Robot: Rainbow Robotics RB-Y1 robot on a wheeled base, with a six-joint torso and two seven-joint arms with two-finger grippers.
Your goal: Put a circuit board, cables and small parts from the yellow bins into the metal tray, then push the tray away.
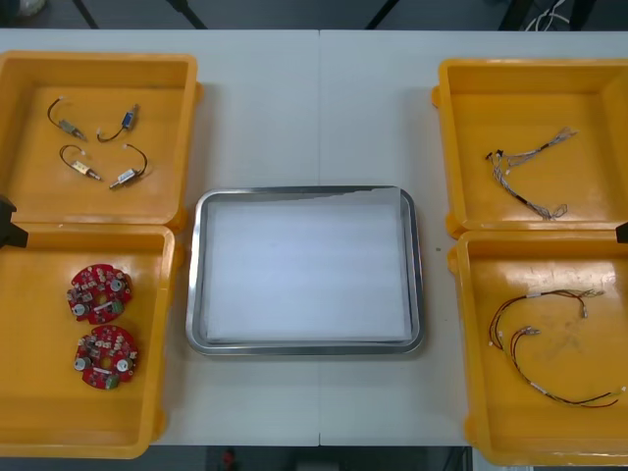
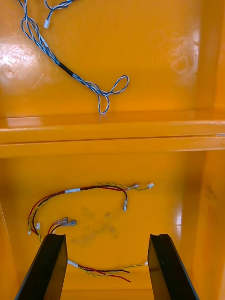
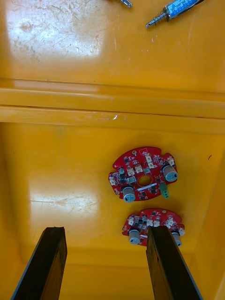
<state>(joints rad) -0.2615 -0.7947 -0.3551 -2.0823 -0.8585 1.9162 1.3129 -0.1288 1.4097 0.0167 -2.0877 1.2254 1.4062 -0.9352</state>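
Observation:
The metal tray (image 1: 193,294), white inside, lies at the table's middle with nothing in it. Two round red circuit boards (image 1: 99,293) (image 1: 106,356) lie in the near left yellow bin (image 1: 29,392). My left gripper (image 3: 105,229) hangs open above that bin, and one board (image 3: 143,174) lies ahead of its fingers while the other (image 3: 140,221) sits by one fingertip. My right gripper (image 2: 107,236) is open over the near right bin (image 1: 481,392), above the red and yellow cables (image 2: 79,192). Neither gripper holds anything.
The far left bin (image 1: 29,186) holds several small metal parts (image 1: 128,179) on black leads. The far right bin (image 1: 589,88) holds a twisted blue and white cable (image 1: 525,167). Bare table lies beyond the tray's far edge.

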